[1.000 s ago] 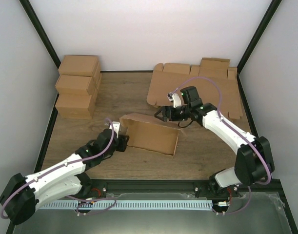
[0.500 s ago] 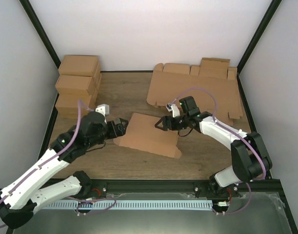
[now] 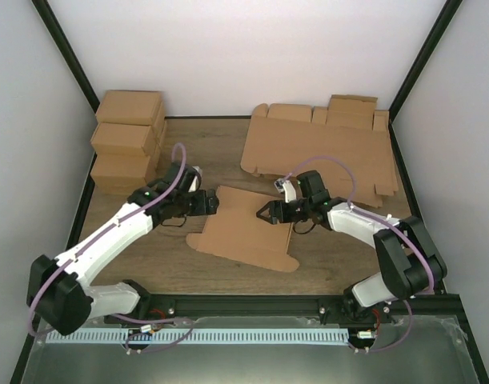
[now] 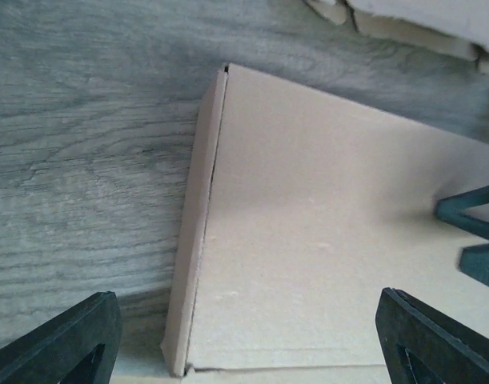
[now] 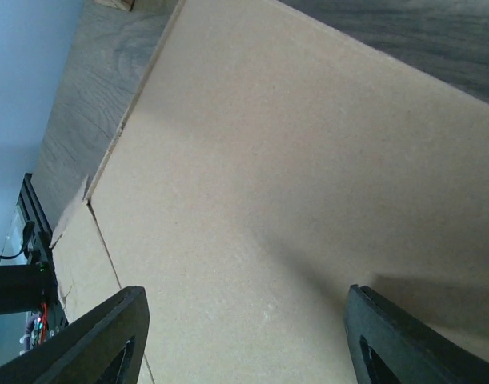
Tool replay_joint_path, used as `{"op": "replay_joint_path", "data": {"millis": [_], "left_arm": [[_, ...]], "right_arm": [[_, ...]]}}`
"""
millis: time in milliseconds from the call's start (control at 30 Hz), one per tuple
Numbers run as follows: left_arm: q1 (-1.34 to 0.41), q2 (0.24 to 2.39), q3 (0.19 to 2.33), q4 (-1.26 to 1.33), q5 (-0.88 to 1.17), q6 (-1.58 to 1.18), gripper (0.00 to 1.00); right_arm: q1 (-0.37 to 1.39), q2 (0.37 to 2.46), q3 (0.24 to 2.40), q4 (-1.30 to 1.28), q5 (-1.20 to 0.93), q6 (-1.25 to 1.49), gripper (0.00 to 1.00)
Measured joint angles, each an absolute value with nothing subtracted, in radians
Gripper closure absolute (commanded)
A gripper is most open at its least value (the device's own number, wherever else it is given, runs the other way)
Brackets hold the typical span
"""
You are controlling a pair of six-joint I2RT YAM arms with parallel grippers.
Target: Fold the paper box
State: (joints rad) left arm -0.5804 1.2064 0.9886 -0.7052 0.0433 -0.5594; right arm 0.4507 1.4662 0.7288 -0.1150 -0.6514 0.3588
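Observation:
The paper box (image 3: pixel 242 230) stands folded up on the wooden table, its brown lid lowered over it, with rounded tabs along the lid's near edge. My left gripper (image 3: pixel 214 206) sits at its far left corner with jaws wide open and nothing between them. In the left wrist view the box (image 4: pixel 324 240) fills the space ahead of my left gripper (image 4: pixel 252 344), with a narrow side wall going down at its left edge. My right gripper (image 3: pixel 264 214) is open low over the box's far right part. The right wrist view shows bare cardboard (image 5: pixel 268 160) between my right gripper's (image 5: pixel 244 344) fingers.
A stack of folded brown boxes (image 3: pixel 128 148) stands at the back left. A sheaf of flat cardboard blanks (image 3: pixel 324 148) lies at the back right, just behind the right arm. Black frame posts (image 3: pixel 68 56) run up both sides.
My left gripper opened, let go of the box's left corner and swung up to its far left edge. The raised panel dropped flat. My right gripper lowered onto the box's right side.

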Motion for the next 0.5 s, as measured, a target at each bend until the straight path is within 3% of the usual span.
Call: {"op": "replay_joint_path", "data": {"millis": [167, 500], "left_arm": [[-0.564, 1.303, 0.954, -0.646, 0.073, -0.496, 0.11], [-0.56, 1.412, 0.906, -0.559, 0.108, -0.448, 0.11]], "right_arm": [[0.451, 1.441, 0.699, -0.084, -0.642, 0.36, 0.27], [0.451, 1.233, 0.727, -0.294, -0.558, 0.378, 0.17]]}}
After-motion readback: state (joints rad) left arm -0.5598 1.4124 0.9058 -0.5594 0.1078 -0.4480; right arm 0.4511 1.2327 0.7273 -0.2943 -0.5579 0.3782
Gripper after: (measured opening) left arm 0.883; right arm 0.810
